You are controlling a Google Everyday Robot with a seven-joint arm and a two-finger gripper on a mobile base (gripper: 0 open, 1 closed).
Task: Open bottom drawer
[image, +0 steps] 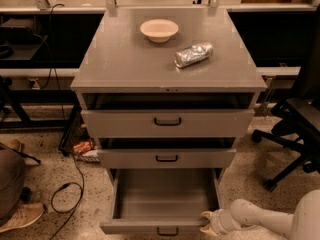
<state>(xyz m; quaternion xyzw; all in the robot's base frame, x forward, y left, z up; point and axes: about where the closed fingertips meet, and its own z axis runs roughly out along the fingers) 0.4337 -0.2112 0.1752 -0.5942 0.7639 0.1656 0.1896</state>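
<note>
Grey front of the bottom drawer (165, 196) is cut off by the picture's edge, and the gripper (207, 224) at its right front corner is shut. Lowest in the cabinet (130, 64), it sticks out toward the camera, wide left to right, plain inside.

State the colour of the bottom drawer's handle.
Black handle, camera view; the gripper is at the bottom drawer's front right corner.

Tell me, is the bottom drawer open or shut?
Open. The bottom drawer sticks out well past the middle drawer, and its plain grey inside shows. The hand is at its front right corner.
</note>
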